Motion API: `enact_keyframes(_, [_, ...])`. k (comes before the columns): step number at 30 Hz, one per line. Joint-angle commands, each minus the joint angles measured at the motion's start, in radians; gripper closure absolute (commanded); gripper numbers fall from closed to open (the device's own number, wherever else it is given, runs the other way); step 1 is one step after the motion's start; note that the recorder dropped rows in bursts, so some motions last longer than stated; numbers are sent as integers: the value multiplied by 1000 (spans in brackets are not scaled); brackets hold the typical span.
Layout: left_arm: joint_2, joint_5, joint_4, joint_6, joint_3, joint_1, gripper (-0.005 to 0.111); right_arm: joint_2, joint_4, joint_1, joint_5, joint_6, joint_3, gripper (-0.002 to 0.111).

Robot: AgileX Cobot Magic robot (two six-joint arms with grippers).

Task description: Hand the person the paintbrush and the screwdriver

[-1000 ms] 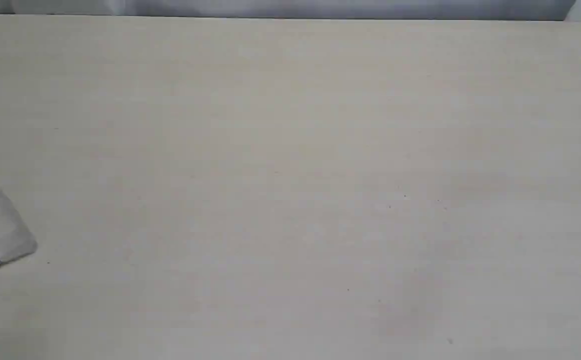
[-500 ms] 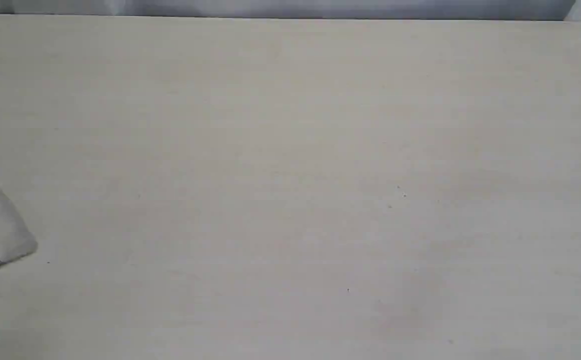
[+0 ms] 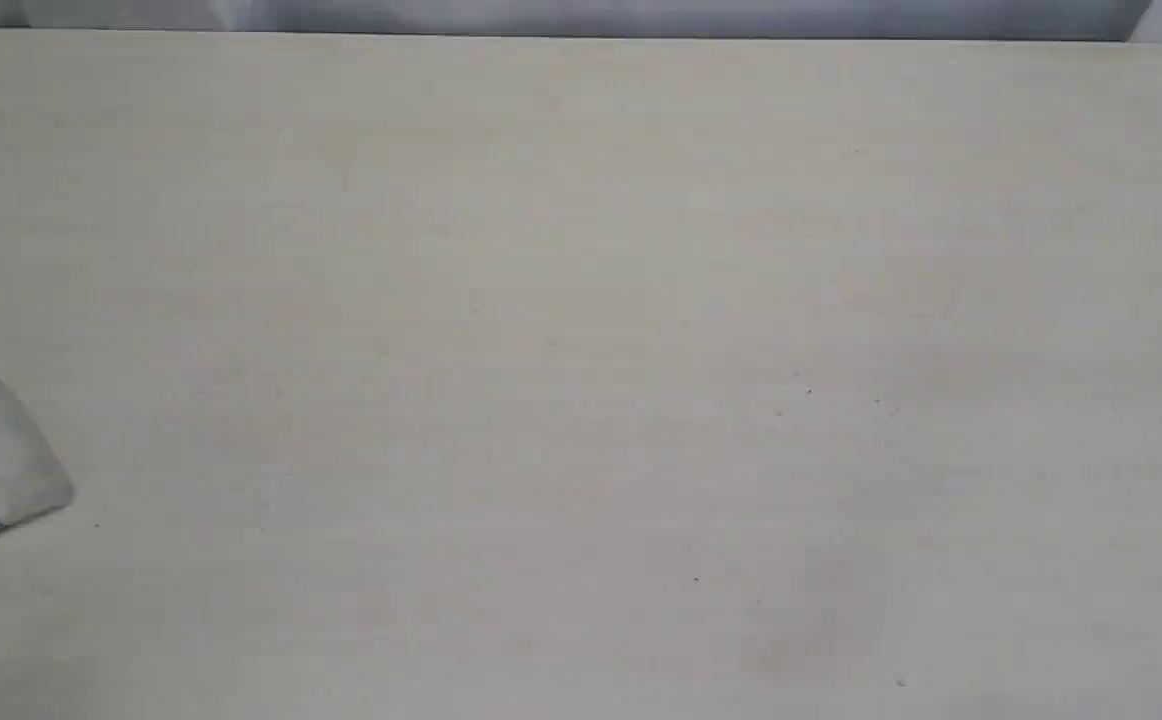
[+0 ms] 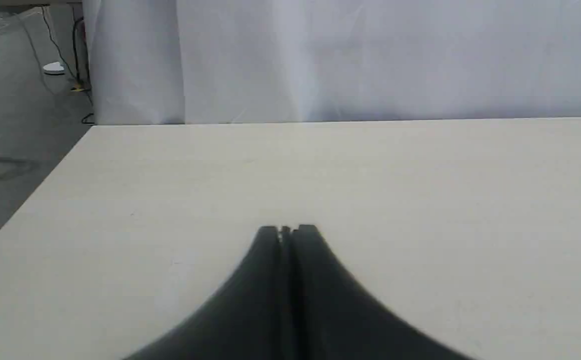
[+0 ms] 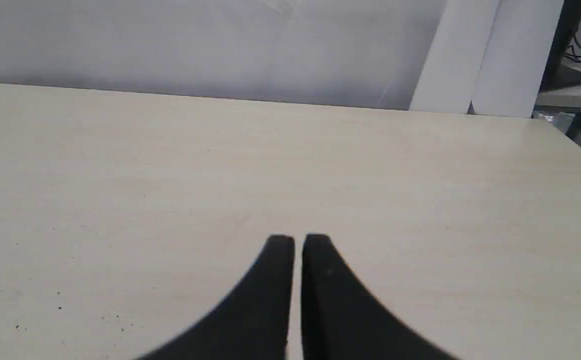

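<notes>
Paintbrush [image 3: 9,458] lies flat on the table [image 3: 581,300], right at the left edge of the exterior view. Only pale bristles and a strip of silver ferrule show, the handle cut off by the frame. Left gripper [image 4: 286,229] hangs over the tabletop, fingers pressed together, nothing between them. Right gripper [image 5: 298,239] likewise, fingers a thin slit apart, gripping nothing. White curtain [image 4: 370,60] lines the far edge.

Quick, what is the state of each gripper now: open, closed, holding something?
Left gripper: closed, holding nothing.
Right gripper: nearly closed, a thin gap between the fingers, holding nothing.
</notes>
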Motion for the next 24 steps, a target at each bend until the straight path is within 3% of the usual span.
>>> enact_keyframes(1, [-2, -3, -4, -2, 2, -2, 107, -6, 1, 1, 5, -13, 3, 104])
enact_keyframes(24, [-2, -4, 0, -2, 2, -2, 107, -6, -40, 1, 14, 25, 3, 104])
